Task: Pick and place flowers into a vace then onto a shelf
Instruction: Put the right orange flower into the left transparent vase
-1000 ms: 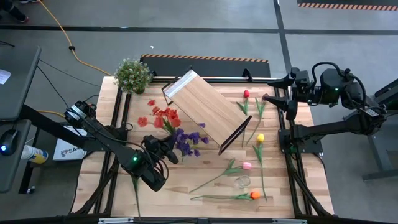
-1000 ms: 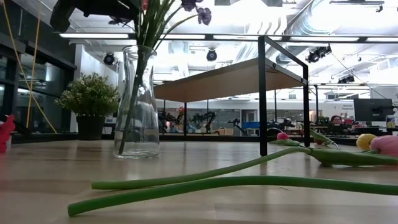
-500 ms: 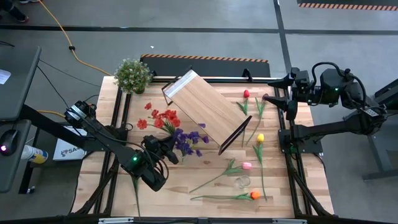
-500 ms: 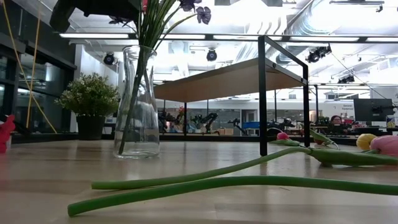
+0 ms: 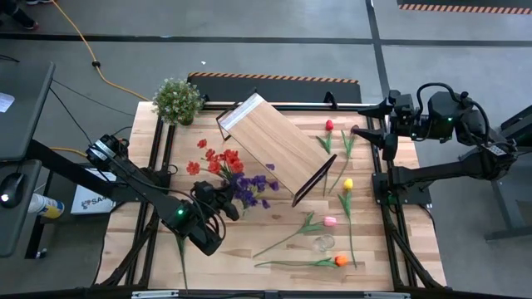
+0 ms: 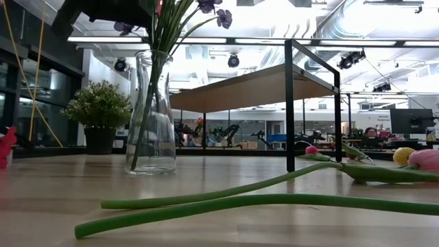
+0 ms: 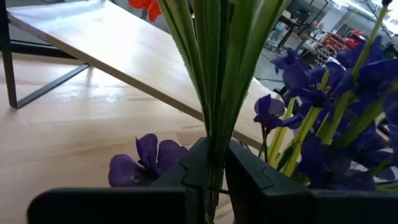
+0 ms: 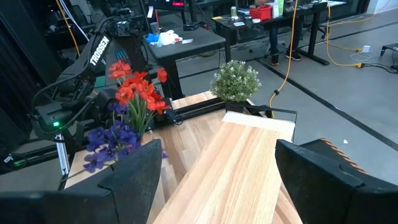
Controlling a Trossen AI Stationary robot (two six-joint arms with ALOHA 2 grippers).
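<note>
Holding a mixed bunch of red and purple flowers (image 5: 235, 176) in the left gripper (image 5: 223, 199), fingers (image 7: 252, 180) clamped tight on the gathered green stems. Compared with a second ago: blossoms drifting slightly toward the shelf (image 5: 273, 146) in the high view, red heads shifting a little, purple sprigs at the top of the low view changing position. Arm base and right arm staying unchanged.

Pointing blossoms up and toward the shelf, stems running down through the fingers into the glass vase (image 6: 152, 113); long axis close to upright, leaning slightly, stem ends reaching the vase bottom in the low view. Standing near the table's left-centre, just beside the shelf's lower left edge.

Lying tilted diagonally across the table middle: shelf, long axis running from near the potted plant (image 5: 177, 100) toward the loose tulips (image 5: 347, 185) on the right.

Waiting at the table's far right edge: right gripper (image 5: 371, 133), jaws spread wide, grasping nothing.
</note>
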